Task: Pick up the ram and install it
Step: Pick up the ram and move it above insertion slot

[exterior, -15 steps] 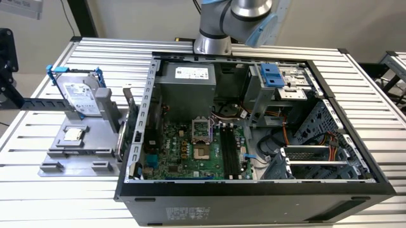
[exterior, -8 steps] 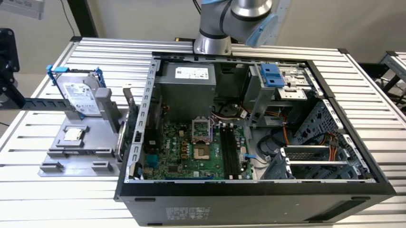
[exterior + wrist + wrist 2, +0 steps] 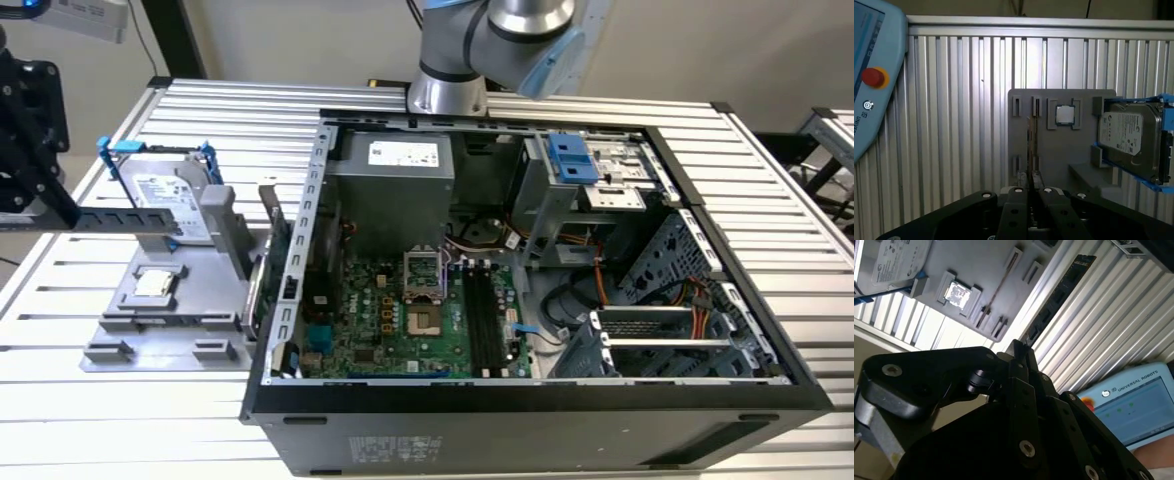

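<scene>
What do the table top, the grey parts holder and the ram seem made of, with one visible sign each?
Table top: probably bare aluminium, silvery ribbed slats with a soft sheen. Grey parts holder: likely matte plastic, dull uniform grey with moulded slots. Ram: dark circuit board, carrying small black chips.

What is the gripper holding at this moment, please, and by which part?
The gripper holds the ram, pinched near the middle of its length; the stick juts out free on both sides of the fingers.
</scene>
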`<action>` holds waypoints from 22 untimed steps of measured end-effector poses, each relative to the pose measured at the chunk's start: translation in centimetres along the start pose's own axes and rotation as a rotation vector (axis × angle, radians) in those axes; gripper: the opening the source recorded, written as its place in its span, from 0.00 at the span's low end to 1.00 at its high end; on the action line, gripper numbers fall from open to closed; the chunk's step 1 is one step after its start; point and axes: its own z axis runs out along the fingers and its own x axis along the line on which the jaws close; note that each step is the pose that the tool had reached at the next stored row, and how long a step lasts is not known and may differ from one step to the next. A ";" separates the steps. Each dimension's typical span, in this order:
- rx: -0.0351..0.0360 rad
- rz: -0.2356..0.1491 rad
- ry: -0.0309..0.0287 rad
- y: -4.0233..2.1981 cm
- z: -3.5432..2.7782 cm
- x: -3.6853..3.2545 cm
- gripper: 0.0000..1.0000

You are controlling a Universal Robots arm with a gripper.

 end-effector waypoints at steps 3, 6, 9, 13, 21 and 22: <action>0.0001 0.000 0.0000 -0.55 0.00 -0.01 0.00; 0.0001 0.000 -0.0001 -1.21 -0.01 -0.01 0.00; 0.0001 0.000 -0.0001 -1.85 -0.01 -0.01 0.00; 0.0000 0.000 0.0000 -2.64 -0.02 -0.02 0.00; 0.0001 0.000 0.0000 -4.23 -0.03 -0.03 0.00; 0.0001 0.000 0.0000 -4.44 -0.04 -0.03 0.00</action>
